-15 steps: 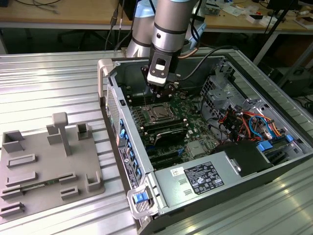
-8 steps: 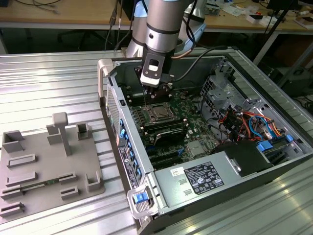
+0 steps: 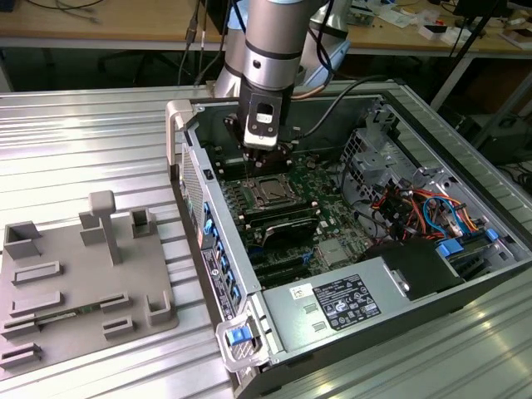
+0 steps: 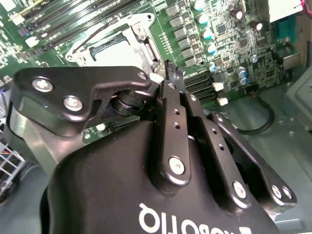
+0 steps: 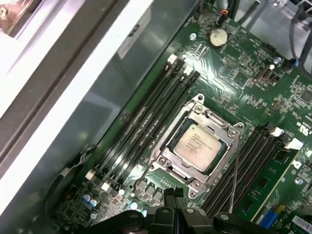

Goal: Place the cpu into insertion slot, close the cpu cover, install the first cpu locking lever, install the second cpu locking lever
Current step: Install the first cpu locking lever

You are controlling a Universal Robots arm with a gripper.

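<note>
The cpu (image 5: 200,146), a silver-grey square chip, lies in the insertion slot (image 5: 165,157) on the green motherboard. The cpu cover (image 5: 217,122), a silver frame with a cut-out middle, lies flat around the chip. A thin wire lever (image 5: 235,170) runs along one side of the socket. My gripper (image 5: 174,195) hovers just off the socket's edge, its black fingers together and holding nothing. In the exterior view the gripper (image 3: 264,156) hangs above and just behind the cpu (image 3: 271,193) inside the open computer case. The second wrist view looks past the gripper (image 4: 171,70) to the cover (image 4: 139,29).
Long black memory slots (image 5: 146,112) flank the socket on both sides. The case wall (image 3: 199,191) rises on the exterior view's left. A labelled power supply (image 3: 341,303), coloured cables (image 3: 416,208) and a finned square (image 3: 332,253) crowd the case. A grey fixture tray (image 3: 75,274) lies outside.
</note>
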